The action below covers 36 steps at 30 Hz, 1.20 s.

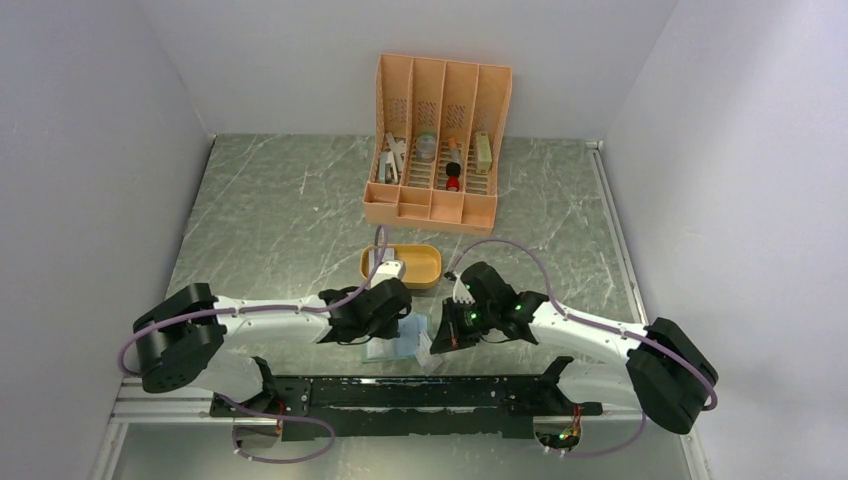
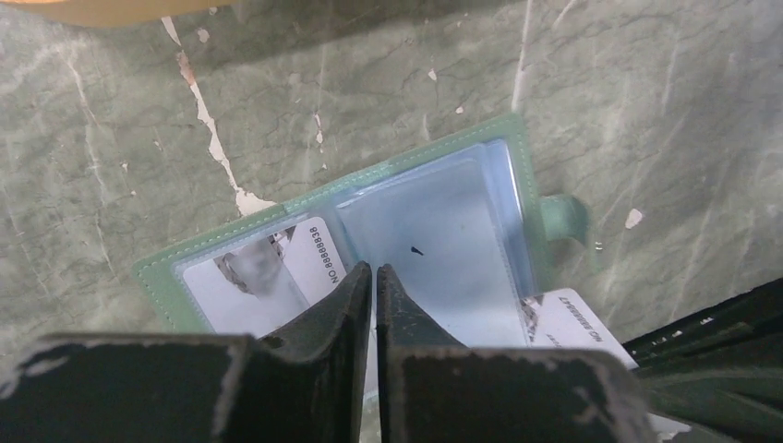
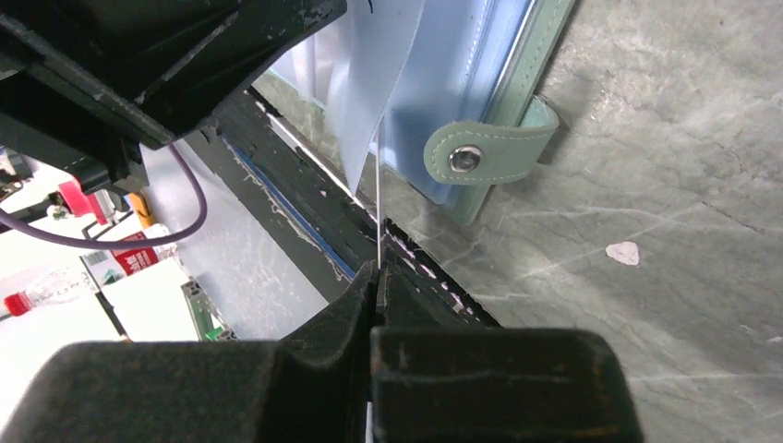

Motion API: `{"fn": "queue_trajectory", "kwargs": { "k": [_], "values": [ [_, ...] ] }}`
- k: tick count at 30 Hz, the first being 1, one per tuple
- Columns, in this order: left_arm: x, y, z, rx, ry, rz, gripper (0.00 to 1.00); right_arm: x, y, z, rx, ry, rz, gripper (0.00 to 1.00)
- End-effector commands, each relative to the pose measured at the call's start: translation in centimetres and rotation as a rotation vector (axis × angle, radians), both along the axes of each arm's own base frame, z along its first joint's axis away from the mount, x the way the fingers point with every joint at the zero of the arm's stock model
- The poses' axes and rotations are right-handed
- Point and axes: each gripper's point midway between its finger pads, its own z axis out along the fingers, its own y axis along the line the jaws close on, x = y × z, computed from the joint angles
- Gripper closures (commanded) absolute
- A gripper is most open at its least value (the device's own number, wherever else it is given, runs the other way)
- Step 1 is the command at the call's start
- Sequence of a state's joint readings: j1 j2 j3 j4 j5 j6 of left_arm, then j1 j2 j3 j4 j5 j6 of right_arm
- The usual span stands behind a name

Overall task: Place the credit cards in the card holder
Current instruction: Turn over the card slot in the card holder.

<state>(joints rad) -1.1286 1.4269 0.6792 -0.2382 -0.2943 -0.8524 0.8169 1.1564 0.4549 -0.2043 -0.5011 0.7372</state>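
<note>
While my right claw [image 3: 377, 269] is pinching shut on a credit card [image 3: 379, 212], which is showing edge-on as a thin pale line, the card's far edge is reaching the clear pocket sheets of the card holder [image 3: 545, 65]; I am judging the card light, stiff and slick, best gripped at its trailing edge; the pocket film is looking soft and likely to buckle. My left claw [image 2: 374, 274] is standing nearly closed, gripping nothing I can see, its tips over the holder's fold; the holder is lying open on the bench [image 1: 280, 200] between the arms, its snap tab [image 3: 485, 152] pointing outward; a second card [image 2: 309, 263] is sitting in one pocket; the neighbouring pocket is looking empty. Beyond, the oval tray [image 1: 432, 268] is holding something pale I cannot identify; the slotted organizer [image 1: 437, 205] is carrying small oddments.
</note>
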Motion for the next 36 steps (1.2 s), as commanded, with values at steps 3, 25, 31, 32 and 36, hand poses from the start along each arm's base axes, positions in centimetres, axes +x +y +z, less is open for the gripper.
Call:
{"fn": "queue_trajectory", "kwargs": {
  "k": [3,25,31,32,36],
  "values": [
    [0.4,-0.7,3.5,-0.065,-0.049,-0.004,0.75,1.2,1.6,1.7,0.061,-0.046,-0.009,1.0],
    [-0.9,3.5,6.9,-0.172,-0.091,0.075,0.6,2.2,5.8,0.4,0.032,-0.055,0.022,1.0],
    [-1.2,3.9,5.0,-0.161,-0.074,0.079,0.64,2.2,6.3,0.1,0.029,-0.051,0.013,1.0],
    [-1.2,4.0,4.6,-0.151,-0.072,0.081,0.65,2.3,6.3,0.2,0.027,-0.056,0.008,1.0],
    [-1.0,4.2,2.9,-0.103,-0.069,0.086,0.73,2.6,5.8,1.1,0.027,-0.083,-0.019,1.0]
  ]
}}
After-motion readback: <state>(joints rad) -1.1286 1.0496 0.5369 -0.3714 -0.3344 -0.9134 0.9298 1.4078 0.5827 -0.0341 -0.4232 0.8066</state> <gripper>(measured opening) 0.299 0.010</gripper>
